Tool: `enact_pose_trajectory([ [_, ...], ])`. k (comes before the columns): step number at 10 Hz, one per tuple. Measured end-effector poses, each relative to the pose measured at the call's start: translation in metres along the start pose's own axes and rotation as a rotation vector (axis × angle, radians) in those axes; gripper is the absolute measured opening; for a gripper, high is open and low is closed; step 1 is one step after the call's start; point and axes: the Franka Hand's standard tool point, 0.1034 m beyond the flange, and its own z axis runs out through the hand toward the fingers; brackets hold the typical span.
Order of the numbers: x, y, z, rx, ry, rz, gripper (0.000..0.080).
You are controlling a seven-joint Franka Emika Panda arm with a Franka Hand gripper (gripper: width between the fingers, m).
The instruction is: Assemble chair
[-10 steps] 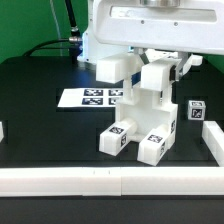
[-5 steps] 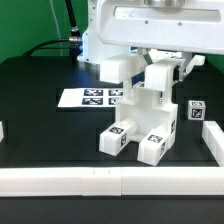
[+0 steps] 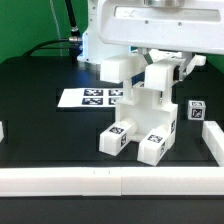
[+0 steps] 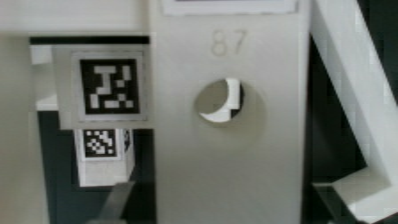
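1. Motion is close to nil: over the last half second nothing has shifted in the exterior view. A second ago the arm sat only a shade differently above the chair (image 3: 150, 105).
2. Judged from that stillness, the arm is either settling a part into its joint or holding while a joint seats. No new piece has been added in this span.
3. The chair stands half-built on the desk (image 3: 40, 130), two tagged feet at its base and an upright block rising from them.
4. The tool (image 3: 163, 62) sits at the chair's top end, its dark fingers flanking the upper block. Whether it is pinching that block or merely straddling it, I cannot tell.
5. The wrist view is filled by a flat white slab (image 4: 214, 150) stamped with a number and pierced by a round hole (image 4: 217, 100), with a tag (image 4: 112, 85) beside it.
6. A loose cube (image 3: 197, 110) bearing a tag waits near the chair, to the exterior view's right of it, untouched.
7. The marker board (image 3: 85, 97) lies just behind the chair, towards the exterior view's left.
8. A plain white rail (image 3: 90, 181) runs in front of the chair. It and the cube leave ample room for a sideways move to the exterior view's left.
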Motion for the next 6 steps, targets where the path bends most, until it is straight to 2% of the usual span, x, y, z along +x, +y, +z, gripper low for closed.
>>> enact_pose_trajectory([
  [6,-0.0011,0.0027,0.0044,-0.004,-0.003,0.014,0.0288],
])
